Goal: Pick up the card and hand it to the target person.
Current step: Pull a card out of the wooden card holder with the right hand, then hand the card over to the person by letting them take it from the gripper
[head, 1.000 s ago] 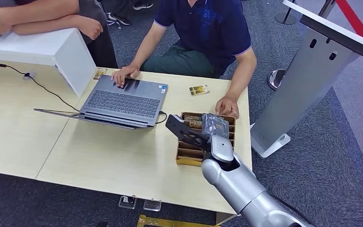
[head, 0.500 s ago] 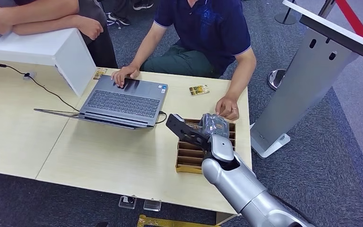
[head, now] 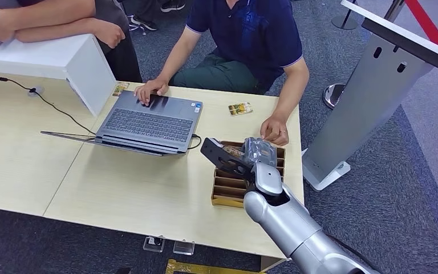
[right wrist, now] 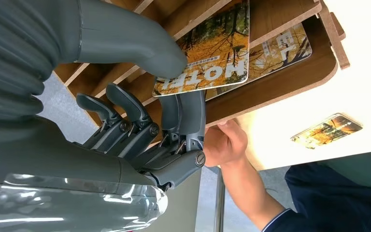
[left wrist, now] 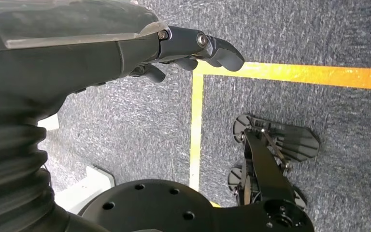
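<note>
My right hand [head: 256, 151] hovers over the far end of a brown wooden card holder [head: 228, 191] on the table's right side. In the right wrist view the hand [right wrist: 140, 111] pinches a card [right wrist: 207, 53] with autumn trees and the word HOTEL, thumb on its face and fingers beneath. The card's far end lies in the holder [right wrist: 290, 72], over a second similar card [right wrist: 280, 50]. A person in a dark blue shirt [head: 245, 34] sits across the table, one hand [head: 275, 128] resting by the holder's far corner. My left hand [left wrist: 193, 48] hangs over the floor holding nothing, fingers loosely apart.
An open laptop [head: 148, 123] lies left of the holder with the person's other hand on it. A loose card [head: 240, 108] sits on the table [head: 137, 194] beyond the holder. A white box [head: 51, 60] stands at the back left, a grey kiosk stand [head: 365, 97] to the right.
My right hand has shifted only slightly over the holder, still holding the card. The person's hands have stayed put.
</note>
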You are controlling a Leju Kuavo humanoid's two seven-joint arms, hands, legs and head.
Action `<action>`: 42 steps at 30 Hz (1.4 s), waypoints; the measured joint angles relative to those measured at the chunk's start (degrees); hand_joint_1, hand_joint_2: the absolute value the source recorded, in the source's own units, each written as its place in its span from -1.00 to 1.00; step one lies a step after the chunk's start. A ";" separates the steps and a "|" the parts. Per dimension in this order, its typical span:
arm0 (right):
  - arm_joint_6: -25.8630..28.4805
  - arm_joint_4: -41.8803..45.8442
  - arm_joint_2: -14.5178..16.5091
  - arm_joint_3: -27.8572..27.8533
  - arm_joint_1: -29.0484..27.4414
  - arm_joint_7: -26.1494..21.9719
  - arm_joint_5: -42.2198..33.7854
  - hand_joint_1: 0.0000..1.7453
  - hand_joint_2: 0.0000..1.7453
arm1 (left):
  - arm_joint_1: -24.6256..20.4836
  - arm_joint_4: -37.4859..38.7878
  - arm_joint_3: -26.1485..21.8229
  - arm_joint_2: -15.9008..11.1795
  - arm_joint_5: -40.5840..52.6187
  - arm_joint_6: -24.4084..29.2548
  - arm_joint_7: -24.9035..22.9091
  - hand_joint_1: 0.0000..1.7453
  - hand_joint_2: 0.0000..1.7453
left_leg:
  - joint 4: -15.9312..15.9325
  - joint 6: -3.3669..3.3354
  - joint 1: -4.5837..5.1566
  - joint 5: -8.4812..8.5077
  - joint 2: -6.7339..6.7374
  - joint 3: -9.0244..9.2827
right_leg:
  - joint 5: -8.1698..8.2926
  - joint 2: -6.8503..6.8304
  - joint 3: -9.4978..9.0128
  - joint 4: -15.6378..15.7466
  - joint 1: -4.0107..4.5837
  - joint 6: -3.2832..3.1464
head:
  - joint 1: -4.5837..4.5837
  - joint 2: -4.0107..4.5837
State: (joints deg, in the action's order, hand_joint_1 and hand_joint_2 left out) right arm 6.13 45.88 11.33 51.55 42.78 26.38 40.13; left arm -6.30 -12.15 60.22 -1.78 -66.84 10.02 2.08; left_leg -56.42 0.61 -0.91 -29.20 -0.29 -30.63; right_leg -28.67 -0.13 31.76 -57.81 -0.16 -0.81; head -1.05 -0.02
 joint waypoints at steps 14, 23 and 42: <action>-0.24 11.38 -3.79 -3.84 8.77 0.56 -0.71 0.94 1.00 | 0.27 0.00 -0.02 -0.02 -0.26 -0.27 0.90 -1.00 1.00 | -0.01 0.00 0.00 0.00 0.02 -0.02 | 0.02 0.02 0.04 0.00 0.00 0.00 | 0.00 0.00; 1.62 14.03 -5.66 -5.67 14.53 -1.04 -0.88 0.94 1.00 | 0.24 0.00 -0.02 -0.02 -0.35 -0.29 1.14 -1.00 1.00 | -0.01 0.00 0.00 0.00 0.02 -0.03 | 0.02 0.01 0.03 0.00 0.00 0.00 | 0.01 0.00; 9.62 -3.78 -3.55 -5.15 14.96 -12.45 1.25 -1.00 1.00 | 0.13 0.00 0.01 -0.02 -0.41 -0.70 1.72 -1.00 1.00 | -0.01 0.00 0.00 0.00 -0.02 -0.06 | 0.02 -0.01 0.03 0.00 0.00 0.00 | 0.01 0.00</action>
State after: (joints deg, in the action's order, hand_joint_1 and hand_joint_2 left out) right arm 15.75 42.11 7.79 46.40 57.74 13.93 41.38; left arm -6.17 -12.15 60.22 -1.79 -67.25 9.32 3.79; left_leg -56.43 0.60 -0.91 -29.19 -0.31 -30.69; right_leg -28.65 -0.15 31.79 -57.81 -0.17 -0.81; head -1.04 -0.02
